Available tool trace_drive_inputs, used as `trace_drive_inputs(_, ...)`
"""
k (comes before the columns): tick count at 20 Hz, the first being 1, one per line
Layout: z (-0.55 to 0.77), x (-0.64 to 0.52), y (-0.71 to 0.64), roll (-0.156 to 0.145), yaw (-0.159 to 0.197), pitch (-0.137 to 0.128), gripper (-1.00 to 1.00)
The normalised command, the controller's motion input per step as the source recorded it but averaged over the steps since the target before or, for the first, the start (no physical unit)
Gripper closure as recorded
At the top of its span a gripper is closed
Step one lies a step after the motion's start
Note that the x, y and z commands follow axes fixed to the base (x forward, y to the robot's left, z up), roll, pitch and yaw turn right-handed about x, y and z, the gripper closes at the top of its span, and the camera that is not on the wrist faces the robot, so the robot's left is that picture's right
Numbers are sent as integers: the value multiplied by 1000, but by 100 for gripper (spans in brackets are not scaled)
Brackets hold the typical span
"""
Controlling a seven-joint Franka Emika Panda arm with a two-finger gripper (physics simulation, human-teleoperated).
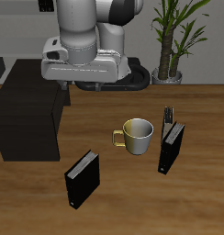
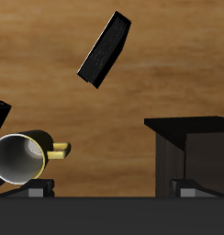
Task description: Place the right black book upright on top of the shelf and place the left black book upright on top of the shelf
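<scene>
The hand [image 1: 84,84] hangs high above the worktop [image 1: 132,197], gripping nothing; only the finger bases show, spread wide apart. Below it, just to one side, stands the shelf [image 1: 27,110], its flat top bare. Beyond, toward the worktop's front edge, the right black book [image 1: 83,178] stands upright on the wood. The mug [image 1: 137,136], a pale cup with a yellow handle, stands upright and looks empty inside. Just past it the left black book [image 1: 171,147] stands upright, well apart from the shelf.
</scene>
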Motion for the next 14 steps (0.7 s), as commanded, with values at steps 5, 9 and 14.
trace_drive_inputs(5,75,255,-391,-35,-19,-15,-100)
trace_drive_inputs(9,57,308,-276,-58,17,-3,-100)
trace_drive_inputs(14,12,301,119,-29,-29,-6,-100)
